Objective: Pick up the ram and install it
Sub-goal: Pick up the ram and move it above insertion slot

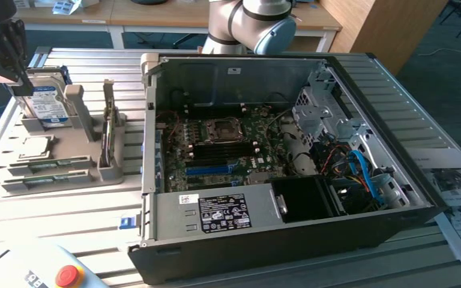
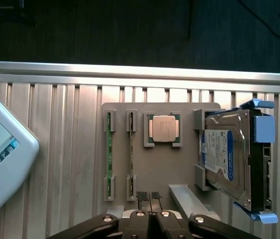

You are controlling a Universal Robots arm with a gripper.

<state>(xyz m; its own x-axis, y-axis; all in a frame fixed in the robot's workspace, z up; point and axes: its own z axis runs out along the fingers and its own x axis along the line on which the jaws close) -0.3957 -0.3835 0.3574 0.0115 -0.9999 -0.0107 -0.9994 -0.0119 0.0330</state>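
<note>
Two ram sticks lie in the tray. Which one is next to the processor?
The ram stick in the slot directly beside the processor. The other stick lies one slot farther out, along the edge of the tray.

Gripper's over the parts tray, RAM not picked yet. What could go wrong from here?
1. The ram stands close beside a second stick in the tray; the gripper could knock or catch both.
2. The processor lies right next to that second stick, so a sideways offset might hit it.

Green ram (image 2: 109, 155) — silver processor (image 2: 162, 128) — blue-and-white label (image 2: 218, 154) on the hard drive (image 2: 241, 149)
</note>
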